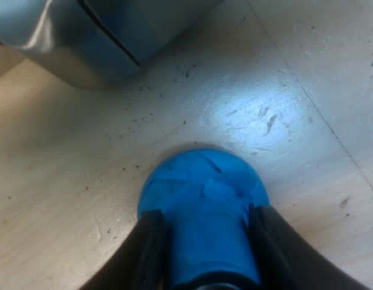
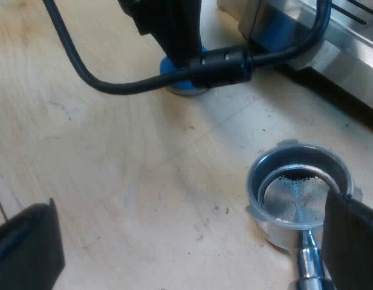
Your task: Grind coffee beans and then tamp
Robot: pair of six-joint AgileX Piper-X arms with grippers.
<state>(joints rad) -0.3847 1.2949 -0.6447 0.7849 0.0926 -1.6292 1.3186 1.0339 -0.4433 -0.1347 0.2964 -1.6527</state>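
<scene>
Firmly, the left gripper (image 1: 207, 257) clasps the blue tamper (image 1: 201, 187) on the table (image 1: 65, 181) by the espresso machine (image 1: 83, 36); the right gripper (image 2: 189, 248) gapes wide, the metal holder (image 2: 298, 196) just beside one finger.

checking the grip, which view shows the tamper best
The left wrist view: the tamper stands close up, clasped between the left gripper's fingers. The right wrist view shows a bit of its blue base under that gripper, by the machine.
</scene>
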